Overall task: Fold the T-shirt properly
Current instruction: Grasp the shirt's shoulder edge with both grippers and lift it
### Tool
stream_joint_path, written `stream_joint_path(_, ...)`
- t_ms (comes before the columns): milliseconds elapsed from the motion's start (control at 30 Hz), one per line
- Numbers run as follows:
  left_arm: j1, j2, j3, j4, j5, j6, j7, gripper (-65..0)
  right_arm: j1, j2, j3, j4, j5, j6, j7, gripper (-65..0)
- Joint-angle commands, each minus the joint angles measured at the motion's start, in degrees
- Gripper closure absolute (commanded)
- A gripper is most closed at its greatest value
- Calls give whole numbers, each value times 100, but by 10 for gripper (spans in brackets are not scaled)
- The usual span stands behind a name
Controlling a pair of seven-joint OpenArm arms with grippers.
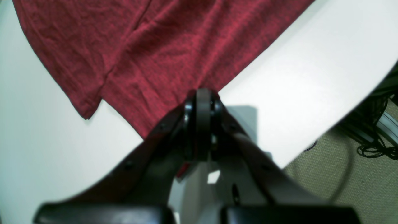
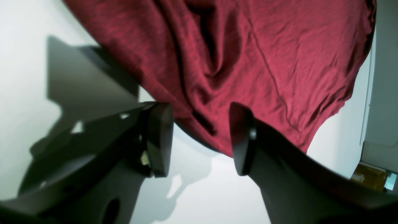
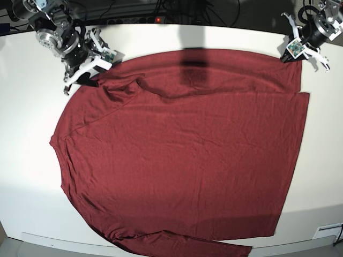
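Note:
The dark red T-shirt [image 3: 182, 155] lies spread out over the white table [image 3: 27, 160], with a sleeve folded across its far part. In the base view my left gripper [image 3: 288, 55] is at the shirt's far right corner. In the left wrist view that gripper [image 1: 203, 93] is shut, and the T-shirt's [image 1: 155, 46] corner runs into its fingertips. My right gripper [image 3: 88, 79] is at the far left corner. It stands open [image 2: 200, 140], its fingers [image 2: 158, 140] straddling a bunched edge of the T-shirt [image 2: 279, 62].
Cables [image 3: 161, 10] run behind the table's far edge. In the left wrist view the table's edge passes close to the gripper, with carpet and more cables [image 1: 370, 146] beyond it. The shirt's near hem reaches the front edge of the table [image 3: 64, 238].

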Motion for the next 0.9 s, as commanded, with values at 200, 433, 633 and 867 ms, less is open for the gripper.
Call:
stream_joint_path(200,111,-48,15,-63,15,-231,450,0,63,79,15,-186,9,52,-136,-90)
stream_joint_path(433,162,-52,-11,131,-1073,-231,459,0,66,87,26,-166,651,-1274,-343,0)
stream_joint_path(633,203,-50,-415,841,-2411,-231,894,0,245,111,28,-83,721,-1449,-323,0)
stream_joint_path(867,-15,-50,-1193,1397,-3040,-231,1062,0,911,109,28,-83,1453,-1447,-439,0)
